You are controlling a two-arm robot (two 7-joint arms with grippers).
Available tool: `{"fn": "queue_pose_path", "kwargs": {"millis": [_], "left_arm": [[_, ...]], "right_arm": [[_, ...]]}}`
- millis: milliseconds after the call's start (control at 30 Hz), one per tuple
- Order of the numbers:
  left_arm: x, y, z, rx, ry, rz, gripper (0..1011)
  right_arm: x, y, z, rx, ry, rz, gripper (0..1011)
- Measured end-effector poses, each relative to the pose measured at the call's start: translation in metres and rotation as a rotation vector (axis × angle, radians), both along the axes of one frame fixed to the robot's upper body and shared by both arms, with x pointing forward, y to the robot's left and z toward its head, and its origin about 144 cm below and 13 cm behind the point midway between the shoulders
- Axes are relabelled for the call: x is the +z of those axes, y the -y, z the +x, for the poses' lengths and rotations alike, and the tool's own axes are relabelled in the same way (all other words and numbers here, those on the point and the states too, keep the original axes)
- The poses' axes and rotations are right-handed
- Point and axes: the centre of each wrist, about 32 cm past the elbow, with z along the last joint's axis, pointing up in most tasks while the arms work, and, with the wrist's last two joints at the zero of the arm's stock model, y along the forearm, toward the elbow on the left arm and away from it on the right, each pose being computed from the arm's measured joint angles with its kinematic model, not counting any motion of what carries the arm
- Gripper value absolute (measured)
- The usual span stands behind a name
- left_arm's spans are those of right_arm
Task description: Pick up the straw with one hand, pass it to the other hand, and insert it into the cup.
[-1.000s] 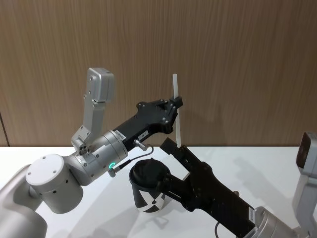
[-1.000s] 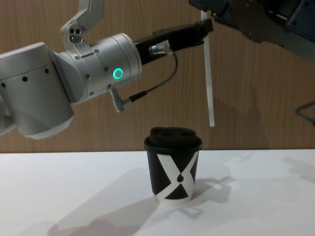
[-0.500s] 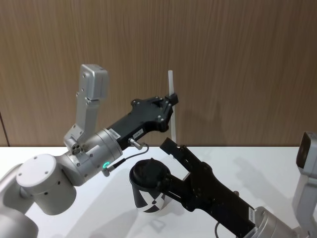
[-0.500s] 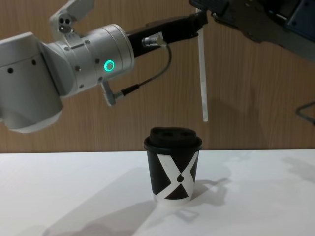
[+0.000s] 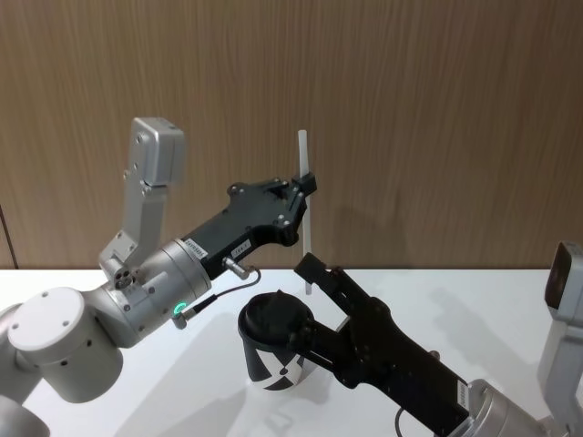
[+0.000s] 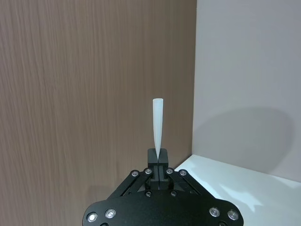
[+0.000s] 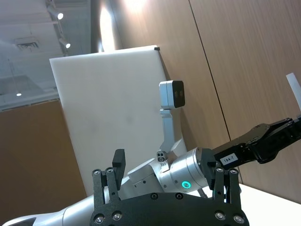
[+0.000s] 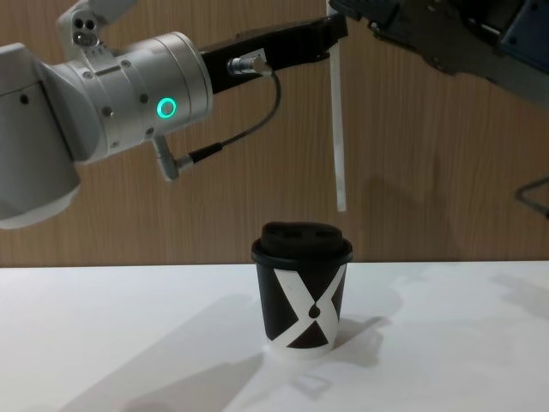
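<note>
Centrally, the left gripper (image 5: 305, 185) clamps the upright straw (image 8: 338, 129) above the X-marked cup (image 8: 302, 292); its label reads "184-7"; the right gripper (image 7: 167, 176) stands apart.

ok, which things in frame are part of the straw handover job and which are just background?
Part of the job:
- straw, upright above the cup
- cup, lid on
- left gripper, shut on the straw
- right gripper, open, beside the cup

Just there:
- white table
- wood wall panel
- grey cable on the left arm
</note>
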Motion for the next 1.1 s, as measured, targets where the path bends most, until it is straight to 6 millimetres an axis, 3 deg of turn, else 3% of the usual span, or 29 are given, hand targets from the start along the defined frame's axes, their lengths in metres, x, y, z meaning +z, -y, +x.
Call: {"fn": "queue_pose_path", "kwargs": {"millis": [1100], "left_arm": [[0.002, -0.013, -0.015, 0.021, -0.022, 0.019, 2]], "right_arm": [[0.000, 0.000, 0.000, 0.000, 0.000, 0.000, 1001]]}}
